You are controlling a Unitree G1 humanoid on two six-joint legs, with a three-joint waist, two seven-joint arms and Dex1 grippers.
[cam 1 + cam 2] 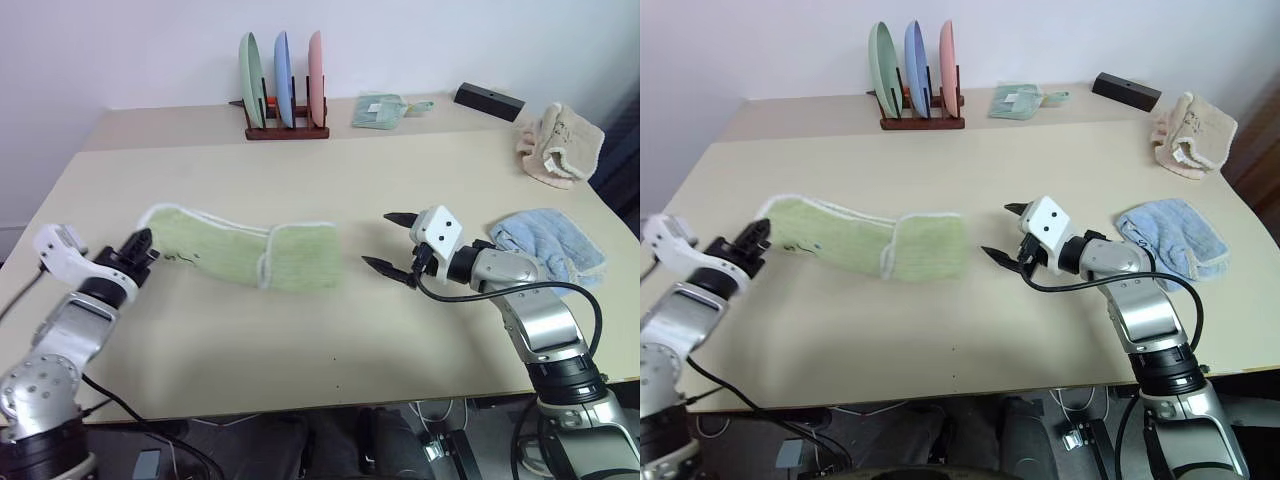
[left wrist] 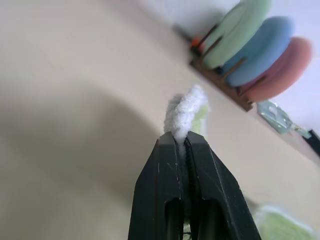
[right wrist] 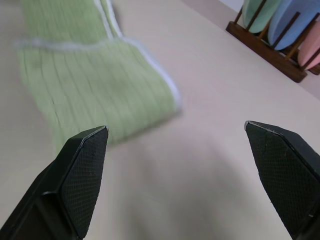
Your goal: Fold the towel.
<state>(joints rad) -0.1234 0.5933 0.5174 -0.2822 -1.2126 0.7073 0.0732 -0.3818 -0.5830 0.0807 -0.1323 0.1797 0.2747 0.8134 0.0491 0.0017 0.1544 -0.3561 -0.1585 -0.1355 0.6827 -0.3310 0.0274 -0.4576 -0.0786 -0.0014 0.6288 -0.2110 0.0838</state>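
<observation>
On the towel (image 1: 855, 243), dark embroidered marks are unreadable.

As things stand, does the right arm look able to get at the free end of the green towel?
Probably yes. The right gripper is open, its fingers pointing at the near end of the towel, with only bare table between them. The left gripper is shut on the far end.

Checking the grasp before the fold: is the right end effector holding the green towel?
No: the right end effector stands open over bare table, apart from the towel, whose far end the left end effector pinches.
</observation>
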